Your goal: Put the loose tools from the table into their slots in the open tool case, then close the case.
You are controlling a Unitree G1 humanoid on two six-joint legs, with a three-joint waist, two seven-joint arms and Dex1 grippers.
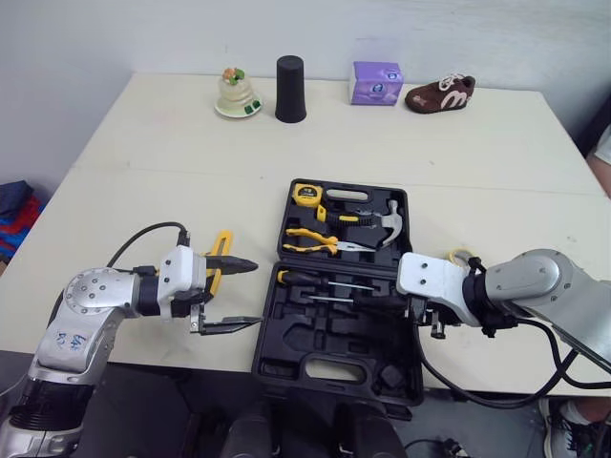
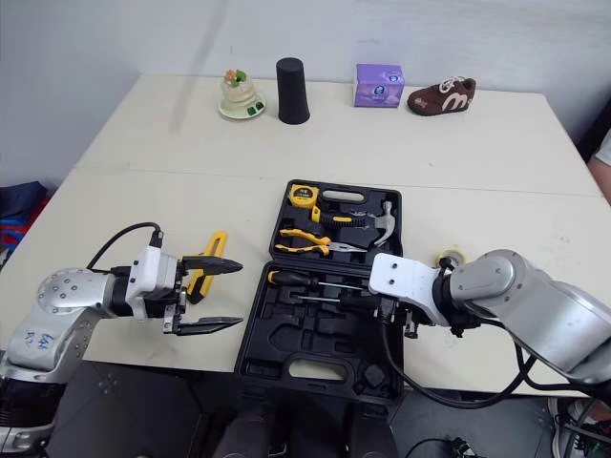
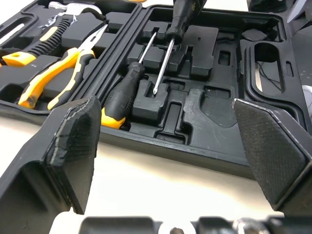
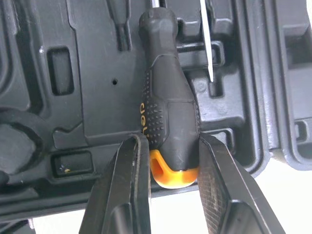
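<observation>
The left fingers (image 3: 73, 141) hung spread wide and empty over the counter (image 1: 143, 172) just beside the open tool case (image 1: 315, 336), while the right fingers (image 4: 129, 190) were clamped on a black screwdriver (image 4: 168, 97) at the case's near half.

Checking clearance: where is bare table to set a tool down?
Bare: the band between the black cup, purple box, shoe and the tool case. Crowded: the case's sides, with the left gripper by a yellow tool, right gripper holding a screwdriver.
</observation>
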